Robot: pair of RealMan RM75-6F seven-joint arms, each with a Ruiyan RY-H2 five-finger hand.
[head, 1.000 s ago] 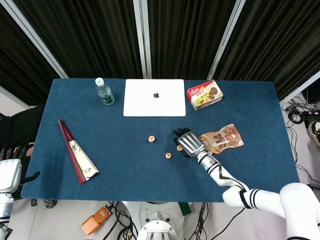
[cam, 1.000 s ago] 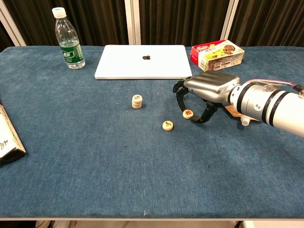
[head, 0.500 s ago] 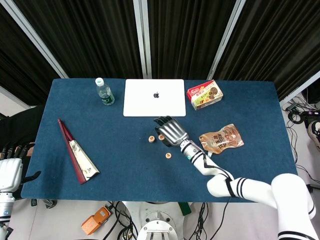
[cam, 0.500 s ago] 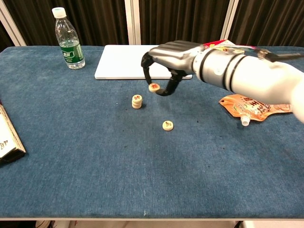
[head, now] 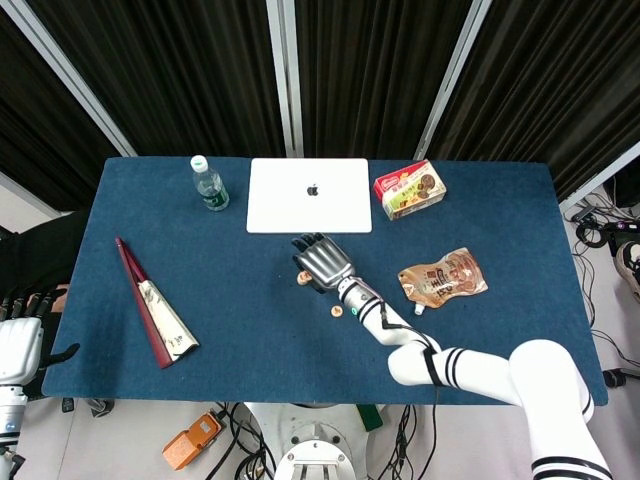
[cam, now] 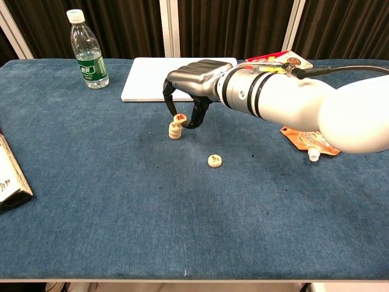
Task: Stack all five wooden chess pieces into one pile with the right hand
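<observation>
A short stack of round wooden chess pieces point(cam: 175, 131) stands on the blue table point(cam: 121, 201), in front of the laptop. My right hand point(cam: 193, 78) hovers over it and pinches one more piece point(cam: 180, 120), tilted, just above the stack's top and slightly to its right. Whether that piece touches the stack I cannot tell. One loose piece point(cam: 214, 160) with a black character lies nearer me, right of the stack. From the head view the right hand point(head: 322, 262) covers most of the stack point(head: 301, 280), and the loose piece point(head: 338, 311) shows below it. My left hand point(head: 20, 345) hangs off the table's left edge, holding nothing.
A water bottle point(cam: 87, 50) stands at the back left and a closed white laptop point(cam: 180, 78) behind the stack. A cookie box point(head: 409, 189) and a snack pouch point(head: 443, 277) lie to the right. A long wrapped package point(head: 152, 305) lies at the left.
The right hand lifted one piece from beside the snack pouch and carried it left across the table to just over the stack. The other loose piece stayed put.
</observation>
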